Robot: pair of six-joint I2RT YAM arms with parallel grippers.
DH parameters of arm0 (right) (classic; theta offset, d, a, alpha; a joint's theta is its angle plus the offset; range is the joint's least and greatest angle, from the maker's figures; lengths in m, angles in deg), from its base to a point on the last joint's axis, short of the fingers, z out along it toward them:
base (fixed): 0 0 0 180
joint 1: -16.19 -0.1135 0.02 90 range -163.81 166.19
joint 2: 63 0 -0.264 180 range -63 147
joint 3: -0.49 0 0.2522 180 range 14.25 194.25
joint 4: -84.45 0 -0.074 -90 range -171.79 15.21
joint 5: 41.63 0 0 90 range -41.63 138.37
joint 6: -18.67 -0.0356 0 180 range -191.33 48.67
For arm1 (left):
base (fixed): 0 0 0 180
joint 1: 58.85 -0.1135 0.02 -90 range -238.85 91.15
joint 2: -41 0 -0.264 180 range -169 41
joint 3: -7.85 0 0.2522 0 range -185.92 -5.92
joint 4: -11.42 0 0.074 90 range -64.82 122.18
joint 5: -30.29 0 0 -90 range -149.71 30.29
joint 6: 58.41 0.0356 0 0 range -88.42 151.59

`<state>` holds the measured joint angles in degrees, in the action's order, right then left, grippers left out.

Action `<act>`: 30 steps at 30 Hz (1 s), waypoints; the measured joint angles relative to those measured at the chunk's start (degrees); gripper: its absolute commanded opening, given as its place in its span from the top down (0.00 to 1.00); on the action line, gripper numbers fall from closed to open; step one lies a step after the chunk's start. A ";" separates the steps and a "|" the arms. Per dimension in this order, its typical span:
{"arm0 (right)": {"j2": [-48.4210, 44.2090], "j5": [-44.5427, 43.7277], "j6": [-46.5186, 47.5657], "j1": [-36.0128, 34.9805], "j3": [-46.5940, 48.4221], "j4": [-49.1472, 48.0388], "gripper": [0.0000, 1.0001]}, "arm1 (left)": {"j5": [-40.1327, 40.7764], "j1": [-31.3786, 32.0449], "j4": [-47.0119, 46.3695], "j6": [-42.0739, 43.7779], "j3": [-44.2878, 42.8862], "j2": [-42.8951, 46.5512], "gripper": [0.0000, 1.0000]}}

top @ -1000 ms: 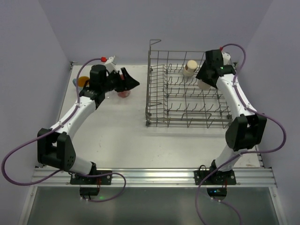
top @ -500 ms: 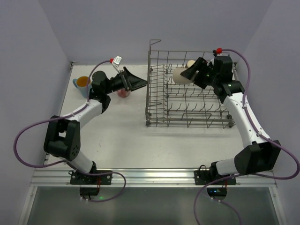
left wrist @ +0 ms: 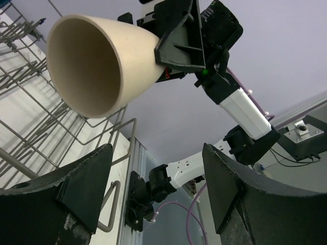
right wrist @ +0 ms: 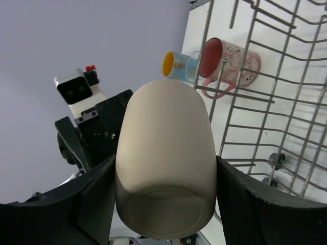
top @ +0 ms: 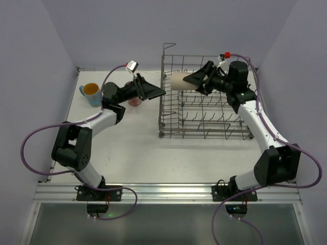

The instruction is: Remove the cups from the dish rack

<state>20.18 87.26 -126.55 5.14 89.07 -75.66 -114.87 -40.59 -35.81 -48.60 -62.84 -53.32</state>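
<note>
Beige cup [top: 177, 81] lies sideways, clamped in the right gripper [top: 191, 81], arm stretched over the dish rack [top: 204, 124]; left gripper [top: 153, 91] (fingers spread) faces its mouth, pink mug [top: 134, 101] beneath.

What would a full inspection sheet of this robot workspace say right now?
Surface: white table, both arms mounted at its near edge.
Job's things: dish rack stands on the right; beige cup held sideways over its left end; blue mug and pink mug on the table left of the rack.
Clutter: nothing seen.
Tools: right tool shut on the beige cup; left tool open, empty, facing the cup's mouth.
Cables: purple cables loop loosely beside both arms.
Surroundings: plain lilac walls.
</note>
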 measured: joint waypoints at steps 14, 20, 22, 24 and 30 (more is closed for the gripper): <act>0.20 2.91 -2.29 -3.76 -0.37 -2.86 1.00 | 0.07 0.46 -2.23 -2.36 -4.50 -2.84 0.25; 1.33 4.31 -2.73 -5.22 -0.94 -4.37 1.00 | 0.04 0.59 -3.39 -3.76 -5.35 -3.26 0.30; 2.40 4.81 -3.08 -6.01 -0.94 -5.29 1.00 | 0.02 0.66 -4.04 -4.81 -5.49 -3.45 0.37; 3.61 5.57 -3.45 -6.75 -0.87 -5.86 1.00 | -0.04 0.68 -5.31 -6.03 -5.60 -3.74 0.56; 6.12 7.78 -4.83 -7.58 2.01 -7.45 0.68 | 0.42 0.07 -10.64 -12.55 -5.70 -6.47 1.00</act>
<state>26.30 95.04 -131.38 -2.44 91.09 -83.11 -114.45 -40.53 -46.45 -61.14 -68.55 -59.79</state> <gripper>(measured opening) 0.697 0.058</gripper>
